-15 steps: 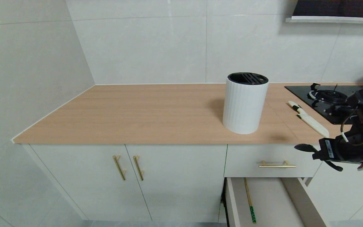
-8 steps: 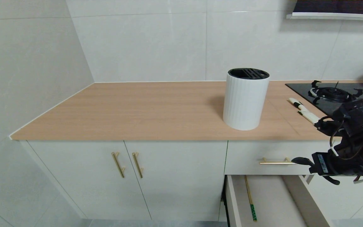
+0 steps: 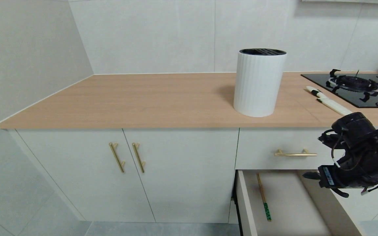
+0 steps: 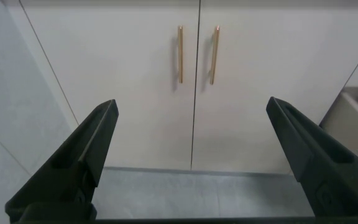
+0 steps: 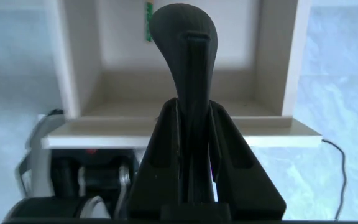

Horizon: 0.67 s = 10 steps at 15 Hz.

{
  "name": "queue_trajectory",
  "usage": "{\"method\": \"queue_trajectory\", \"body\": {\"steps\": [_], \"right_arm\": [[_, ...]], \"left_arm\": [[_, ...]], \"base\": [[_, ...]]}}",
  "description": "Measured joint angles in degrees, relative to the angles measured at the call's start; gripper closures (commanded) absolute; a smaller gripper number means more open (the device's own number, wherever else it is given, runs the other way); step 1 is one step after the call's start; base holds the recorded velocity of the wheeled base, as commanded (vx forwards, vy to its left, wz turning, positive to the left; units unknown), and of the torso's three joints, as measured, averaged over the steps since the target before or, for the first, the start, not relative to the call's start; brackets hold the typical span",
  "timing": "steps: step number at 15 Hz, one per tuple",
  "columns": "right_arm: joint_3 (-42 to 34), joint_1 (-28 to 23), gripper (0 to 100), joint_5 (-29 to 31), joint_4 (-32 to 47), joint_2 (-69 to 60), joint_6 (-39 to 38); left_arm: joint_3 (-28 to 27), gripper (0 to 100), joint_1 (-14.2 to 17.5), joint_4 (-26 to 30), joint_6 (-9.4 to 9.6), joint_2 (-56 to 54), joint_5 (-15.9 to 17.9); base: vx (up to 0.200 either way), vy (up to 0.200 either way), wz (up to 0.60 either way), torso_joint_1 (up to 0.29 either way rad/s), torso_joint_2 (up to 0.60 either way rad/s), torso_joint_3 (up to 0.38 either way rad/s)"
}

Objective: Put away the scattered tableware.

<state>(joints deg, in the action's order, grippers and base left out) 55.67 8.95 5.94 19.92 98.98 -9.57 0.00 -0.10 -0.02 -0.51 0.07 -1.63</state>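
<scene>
Presently listed: white ribbed holder (image 3: 259, 83), upright on the table (image 3: 143, 98), with a black slotted top; contents cannot be made out. Knife (image 3: 328, 103), flat on the table at 3 o'clock of the holder, far end hidden behind the right arm. Open drawer (image 3: 290, 203) at 6 o'clock, holding green-ended chopsticks (image 3: 263, 201); its front is cut off. Right tool (image 3: 309, 176), clenched on a black handle, above the drawer's 3 o'clock side. Left tool (image 4: 191, 107), released, facing cabinet doors (image 4: 197, 93).
</scene>
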Motion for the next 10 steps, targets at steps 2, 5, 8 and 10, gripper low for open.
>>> {"method": "queue_trajectory", "body": {"steps": [2, 5, 8, 10], "right_arm": [[0.11, 0.00, 100, 0.07, -1.01, 1.29, -0.02], [0.17, 0.00, 100, 0.13, -4.29, 3.12, 0.05], [0.22, 0.00, 100, 0.24, -5.53, 4.69, 0.22], [0.27, 0.00, 100, 1.69, -7.20, 6.21, 0.24]], "left_arm": [[-0.02, 0, 0.00, 0.00, -0.04, 0.00, 0.00], [-0.05, 0, 0.02, 0.00, -0.04, 0.00, 0.00], [-0.05, 0, 0.00, -0.02, -0.04, 0.00, 0.00], [0.00, 0, 0.00, 0.02, -0.02, 0.00, -0.02]], "base": [[0.000, 0.000, 0.00, -0.127, 0.47, 0.327], [0.000, 0.000, 0.00, -0.095, 0.45, 0.346], [0.000, 0.000, 0.00, -0.059, 0.45, 0.370], [0.000, 0.000, 0.00, -0.032, 0.36, 0.330]]}}
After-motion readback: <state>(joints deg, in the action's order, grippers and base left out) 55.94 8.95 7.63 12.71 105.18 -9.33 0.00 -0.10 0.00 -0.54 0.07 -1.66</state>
